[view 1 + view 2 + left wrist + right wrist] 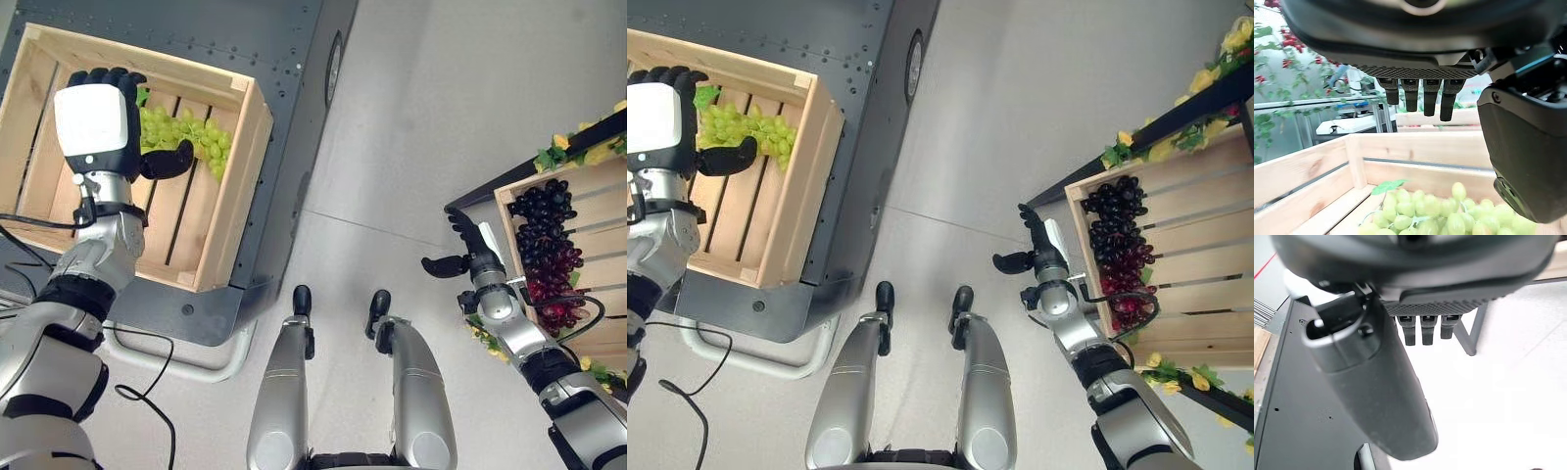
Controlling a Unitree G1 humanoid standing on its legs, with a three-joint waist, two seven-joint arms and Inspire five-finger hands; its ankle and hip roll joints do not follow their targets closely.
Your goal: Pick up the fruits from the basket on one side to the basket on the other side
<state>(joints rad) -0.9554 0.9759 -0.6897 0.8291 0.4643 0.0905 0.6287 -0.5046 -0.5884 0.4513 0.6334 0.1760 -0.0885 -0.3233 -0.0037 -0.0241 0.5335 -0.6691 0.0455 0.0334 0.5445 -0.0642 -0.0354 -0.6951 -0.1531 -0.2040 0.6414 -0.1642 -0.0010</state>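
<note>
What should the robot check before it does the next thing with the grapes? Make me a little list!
1. Left hand over the left crate: ok.
2. Left hand open, holding nothing: ok, fingers straight above the fruit.
3. Green grapes lying inside the left crate: ok.
4. Right hand open and empty: ok.
5. Right hand beside, not inside, the right crate: ok.
6. Dark grapes waiting in the right crate: ok.

A pale grey floor (441,117) runs between a dark riveted metal platform (245,29) and a black stand (1146,137) trimmed with yellow flowers (1234,34).
</note>
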